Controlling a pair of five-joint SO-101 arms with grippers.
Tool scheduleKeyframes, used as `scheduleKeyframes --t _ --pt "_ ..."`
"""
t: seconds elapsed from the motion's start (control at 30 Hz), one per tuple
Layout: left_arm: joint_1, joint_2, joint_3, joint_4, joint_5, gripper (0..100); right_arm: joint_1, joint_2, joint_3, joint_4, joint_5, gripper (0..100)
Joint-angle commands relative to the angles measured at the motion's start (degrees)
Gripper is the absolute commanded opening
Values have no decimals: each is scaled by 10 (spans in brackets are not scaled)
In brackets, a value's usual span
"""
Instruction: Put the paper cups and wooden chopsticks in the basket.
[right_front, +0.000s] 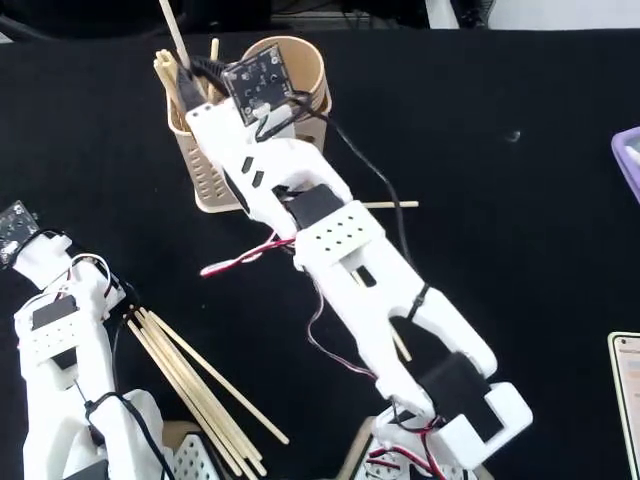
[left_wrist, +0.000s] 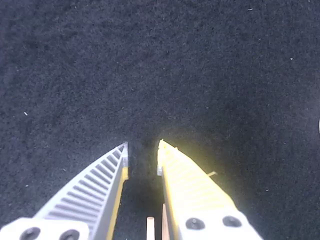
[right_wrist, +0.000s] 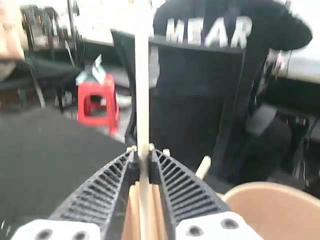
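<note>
Closest to the lens, the right gripper (right_wrist: 141, 152) is pinched tight on one wooden chopstick (right_wrist: 142, 75), which stands upright between its fingers. From above, this gripper sits over the tan basket (right_front: 205, 180) at the far side of the black desk (right_front: 500, 250), where other chopsticks (right_front: 165, 72) poke up. A paper cup (right_front: 312, 70) stands inside the basket. Two stray chopsticks lie on the desk, partly under the right arm. A bundle of chopsticks (right_front: 200, 390) lies loose on the desk near the left arm. The left gripper (left_wrist: 142, 147) hovers over the desk, its fingers a narrow gap apart, with nothing clamped at the tips.
</note>
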Motion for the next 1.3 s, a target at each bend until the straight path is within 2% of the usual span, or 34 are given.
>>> scheduleKeyframes --t 0.0,0.1,0.27,0.37,0.57,0.67,0.77,0.9,1.03,1.27 --pt "0 -12 -5 -10 4 109 2 -25 -5 48 -1 102" --pt "0 -12 -5 -10 4 109 -3 -34 -12 68 -3 203" --pt "0 -12 -5 -10 4 109 -2 -121 -46 150 -2 211" --pt "0 -12 -5 -10 4 109 -4 -210 -49 288 -2 211" --pt "0 -12 -5 -10 4 109 25 -388 25 684 0 211" --pt "0 -12 -5 -10 4 109 90 -436 133 770 53 215" --pt "0 -12 -5 -10 4 109 171 -446 275 749 164 216" --pt "0 -12 -5 -10 4 109 225 -428 449 621 252 216" --pt "0 -11 -5 -10 4 109 227 -384 521 523 267 216" --pt "0 -11 -4 -10 4 109 226 -268 488 439 268 216"
